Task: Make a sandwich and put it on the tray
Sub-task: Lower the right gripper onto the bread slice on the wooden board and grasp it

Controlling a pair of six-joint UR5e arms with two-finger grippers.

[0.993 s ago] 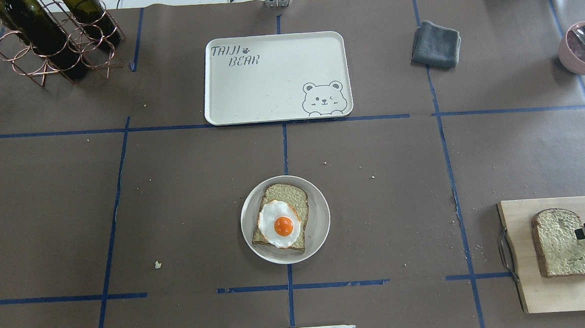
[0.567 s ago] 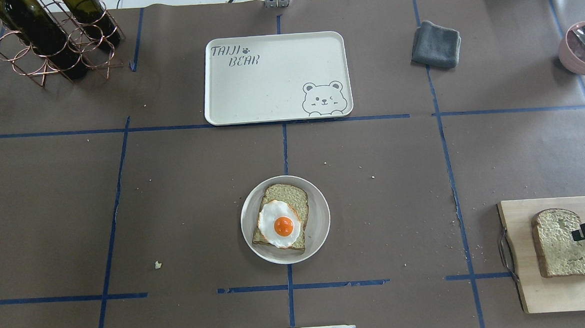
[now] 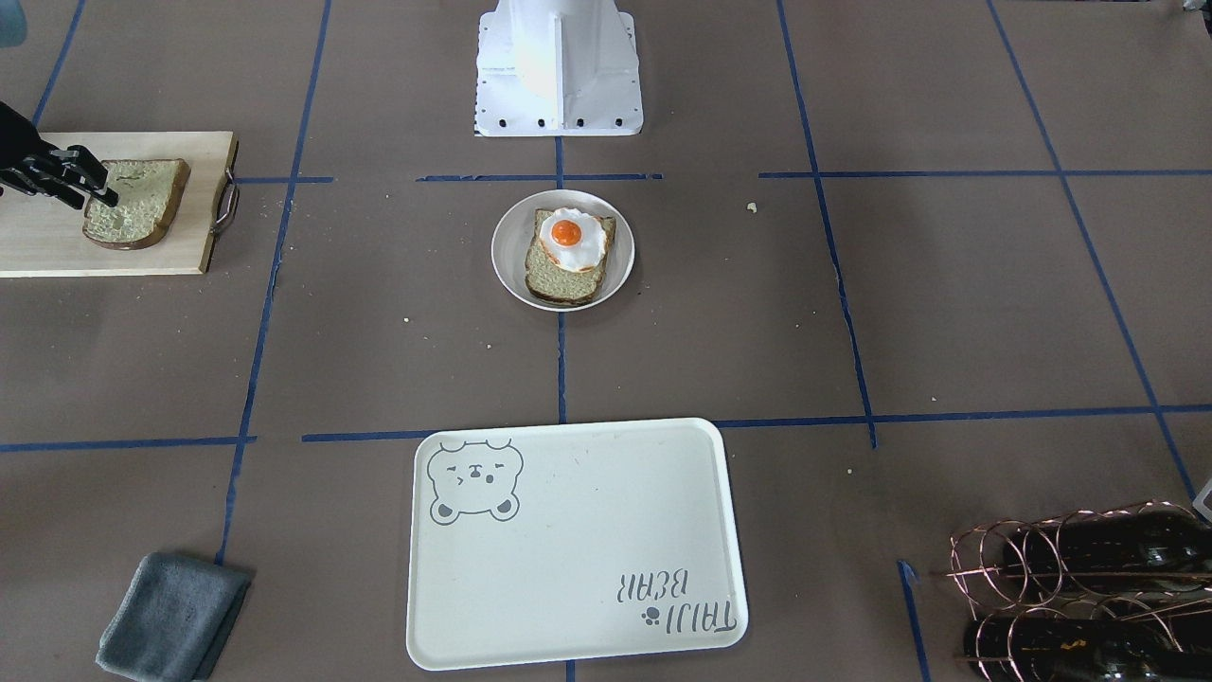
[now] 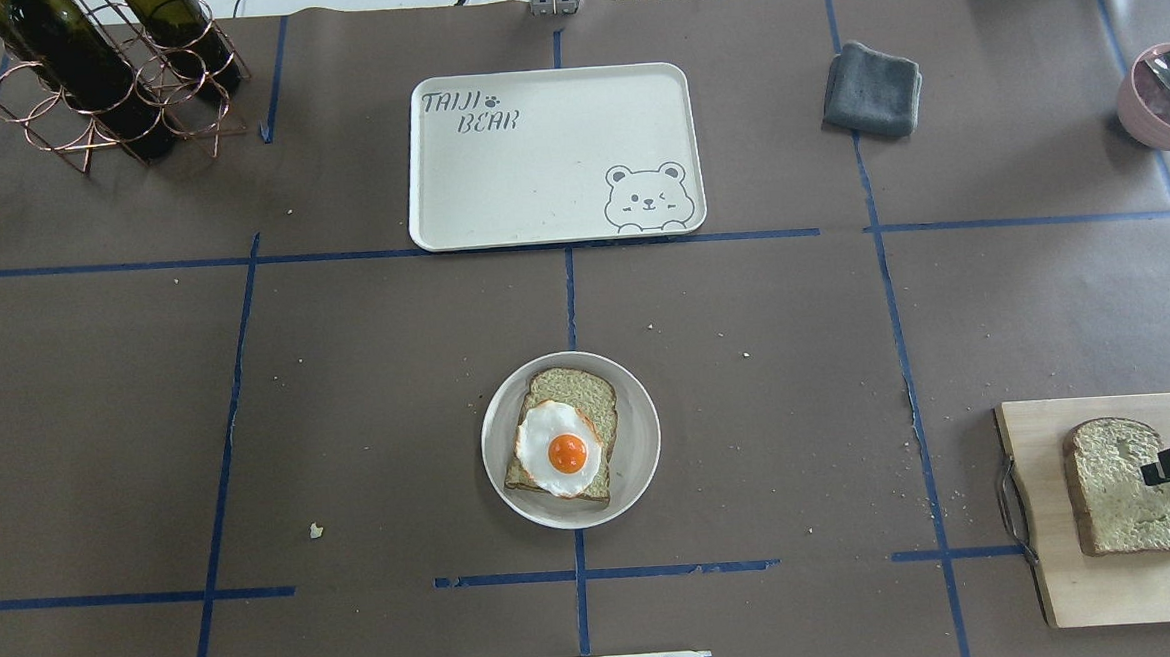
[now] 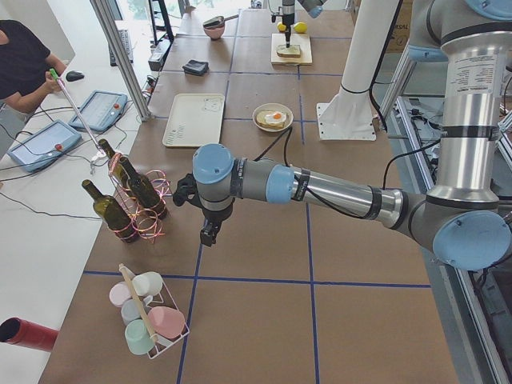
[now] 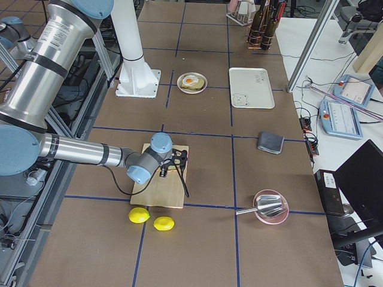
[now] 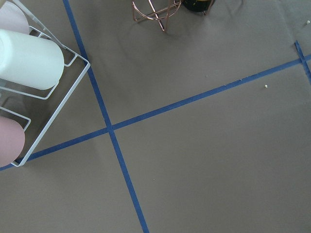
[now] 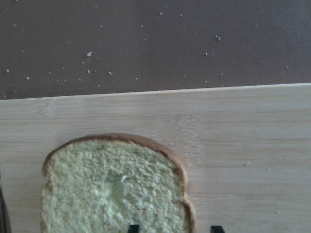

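One bread slice (image 4: 573, 384) lies on a round grey plate (image 4: 641, 446) at table centre, with the fried egg (image 4: 559, 450) on top. The second slice (image 4: 1119, 491) lies on a wooden cutting board (image 4: 1089, 582) at the right. My right gripper (image 4: 1148, 467) is low over that slice's right edge. In the right wrist view its open fingertips (image 8: 216, 228) straddle the crust of the slice (image 8: 112, 189). The cream tray (image 4: 546, 160) sits empty at the back. My left gripper (image 5: 210, 234) hangs over the table's left end; I cannot tell if it is open.
A grey cloth (image 4: 873, 88) lies right of the tray. A pink bowl with a metal scoop (image 4: 1169, 98) is at the far right. A copper rack of wine bottles (image 4: 101, 73) stands back left. A wire rack of cups (image 7: 29, 63) is near the left gripper. Two lemons (image 6: 152, 219) lie beside the board.
My right gripper has crept a little to the left, further over the bread slice on the cutting board. Nothing else has moved.
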